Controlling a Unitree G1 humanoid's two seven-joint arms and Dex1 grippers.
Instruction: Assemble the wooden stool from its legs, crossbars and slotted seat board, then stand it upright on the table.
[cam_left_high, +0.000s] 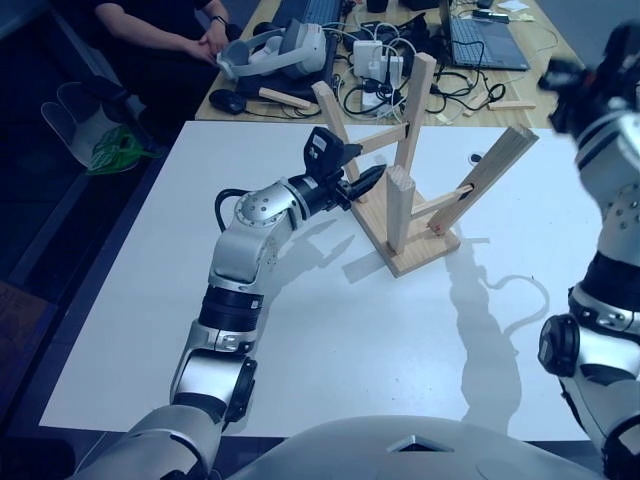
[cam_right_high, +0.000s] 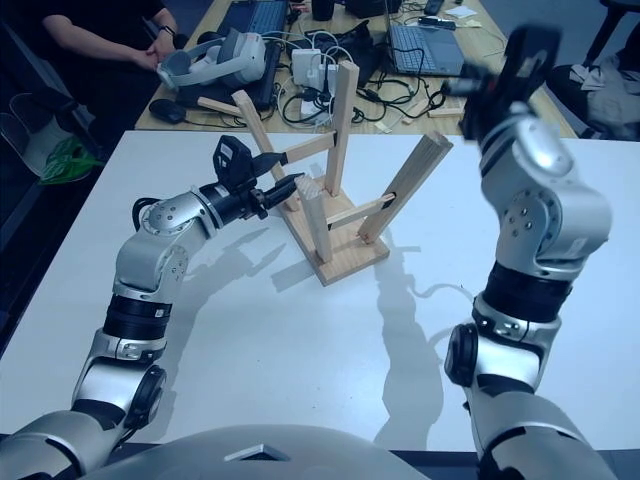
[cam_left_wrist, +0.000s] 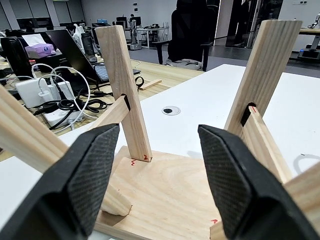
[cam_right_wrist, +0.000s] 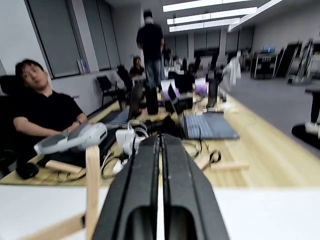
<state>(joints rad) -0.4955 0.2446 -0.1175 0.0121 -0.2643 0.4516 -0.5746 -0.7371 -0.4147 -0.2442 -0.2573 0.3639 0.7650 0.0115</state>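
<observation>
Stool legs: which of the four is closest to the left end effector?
The leaning leg on the robot's left side of the upturned stool. The open left end effector sits partway up it, above the seat board; the other three legs stand farther off.

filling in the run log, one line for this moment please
stool: upside down on table, legs up | left gripper: open, raised between stool legs | right gripper: shut, raised

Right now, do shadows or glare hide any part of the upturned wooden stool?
Left eye view: the upturned pale wooden stool throws a soft shadow onto the white table beside its square seat board, clear of the joints. Left wrist view: the seat board is evenly lit, without glare. Right wrist view: bright ceiling light strips sit high, away from the stool.
</observation>
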